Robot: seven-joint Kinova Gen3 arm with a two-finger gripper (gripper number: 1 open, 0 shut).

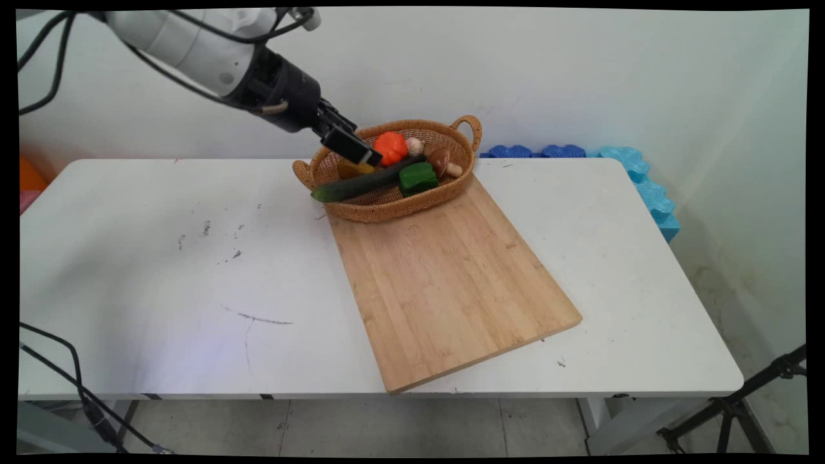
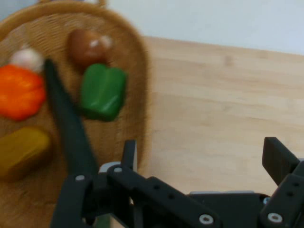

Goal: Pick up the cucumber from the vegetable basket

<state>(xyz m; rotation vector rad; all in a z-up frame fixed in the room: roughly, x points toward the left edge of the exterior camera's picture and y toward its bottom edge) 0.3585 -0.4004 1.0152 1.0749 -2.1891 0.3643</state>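
Observation:
My gripper (image 1: 356, 151) hangs over the left part of a wicker basket (image 1: 387, 211), open and holding nothing. In the basket a long dark green cucumber (image 1: 364, 184) lies slantwise, its end sticking out over the left rim. Right under the gripper is a yellow piece (image 1: 354, 169). Further in lie an orange pepper (image 1: 390, 147), a green pepper (image 1: 417, 178), a brown mushroom (image 1: 441, 160) and a small white piece (image 1: 414, 145). In the hand view the gripper (image 2: 204, 159) is spread wide beside the cucumber (image 2: 66, 123), by the basket (image 2: 138, 71) rim.
A wooden cutting board (image 1: 445, 277) runs from the basket toward the table's near edge. Blue foam pieces (image 1: 635, 171) lie along the wall at the back right. Black cables hang at the left. An orange thing (image 1: 29, 175) shows at the far left.

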